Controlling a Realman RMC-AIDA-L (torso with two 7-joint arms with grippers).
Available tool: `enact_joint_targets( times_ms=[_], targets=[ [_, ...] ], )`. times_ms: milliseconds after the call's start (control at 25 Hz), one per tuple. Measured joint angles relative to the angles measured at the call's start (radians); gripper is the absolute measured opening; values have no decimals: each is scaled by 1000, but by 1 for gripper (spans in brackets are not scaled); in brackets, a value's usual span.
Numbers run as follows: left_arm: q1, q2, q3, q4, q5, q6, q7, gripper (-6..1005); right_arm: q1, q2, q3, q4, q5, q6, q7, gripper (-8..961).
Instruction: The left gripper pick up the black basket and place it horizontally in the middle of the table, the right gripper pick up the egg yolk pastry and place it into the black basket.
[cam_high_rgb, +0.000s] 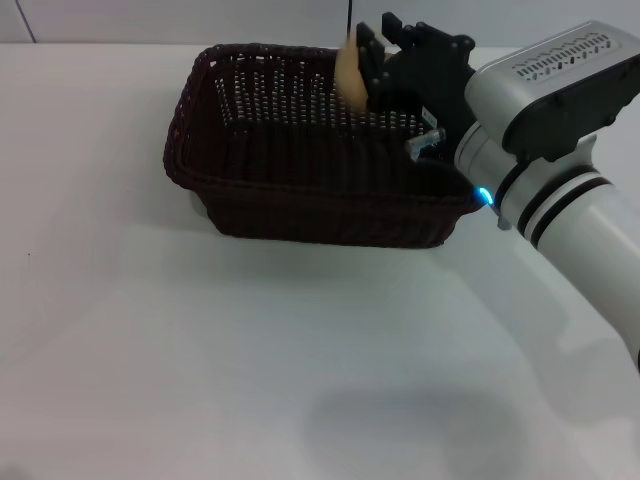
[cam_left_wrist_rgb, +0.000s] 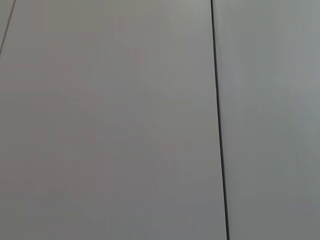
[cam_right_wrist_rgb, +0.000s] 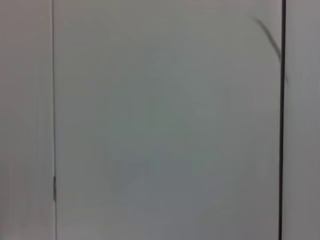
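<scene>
The black basket (cam_high_rgb: 300, 160) lies lengthwise across the far middle of the white table (cam_high_rgb: 250, 360). My right gripper (cam_high_rgb: 368, 62) reaches in from the right and is opening to let go of the egg yolk pastry (cam_high_rgb: 351, 70), a cream-beige ball held above the basket's far right part, near its back rim. The blue light on the right wrist (cam_high_rgb: 484, 195) shows. The left gripper is out of view. Both wrist views show only blank grey panels with dark seams.
The white tabletop stretches out in front of the basket and to its left. The right arm's grey-white body (cam_high_rgb: 560, 150) fills the right side of the head view, over the basket's right end.
</scene>
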Motion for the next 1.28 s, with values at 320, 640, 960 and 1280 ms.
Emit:
enact_joint_targets(
  times_ms=[320, 640, 960, 1280],
  targets=[
    [2, 0, 0, 1, -1, -4, -1, 375, -9, 0, -7, -1, 1, 11, 6, 301],
    [3, 0, 3, 4, -2, -22, -33, 376, -127, 0, 113, 74, -25, -39, -19, 318],
    [7, 0, 17, 13, -2, -26, -42, 376, -303, 2, 176, 94, -32, -311, -64, 318],
    [7, 0, 36, 41, -2, -38, -65, 375, -370, 4, 180, -55, -2, -664, -99, 318]
  ],
)
